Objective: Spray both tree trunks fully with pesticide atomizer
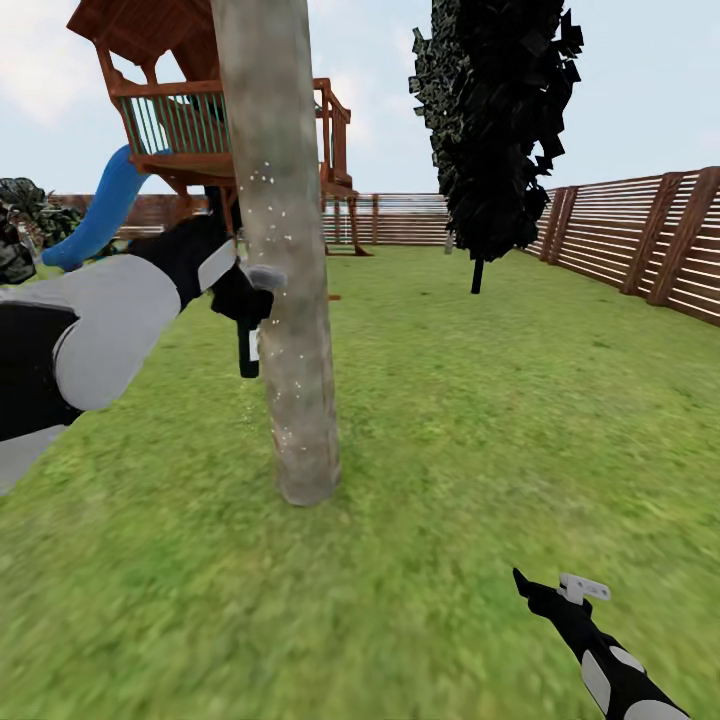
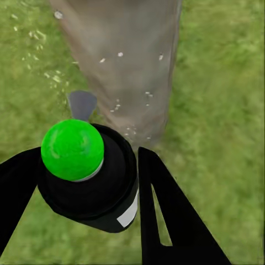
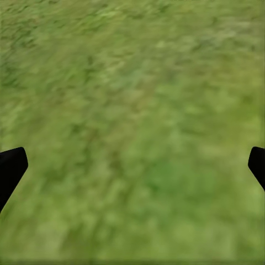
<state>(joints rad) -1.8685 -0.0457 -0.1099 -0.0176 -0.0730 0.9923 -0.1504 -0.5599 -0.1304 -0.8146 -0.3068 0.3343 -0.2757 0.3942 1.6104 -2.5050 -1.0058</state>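
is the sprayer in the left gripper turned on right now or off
Seemingly on: the black atomizer in the left gripper shows a green cap, and white droplets speckle the grey-brown tree trunk.

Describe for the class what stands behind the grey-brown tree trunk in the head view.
Behind the tree trunk stands a wooden playset with a blue slide, then the slatted fence. The trunk covers the playset's middle.

- Green grass (image 1: 480, 420) is spreading across the ground.
- A slatted wooden fence (image 1: 640, 245) is ringing it.
- A wooden playset (image 1: 170, 100) is standing under pale sky.
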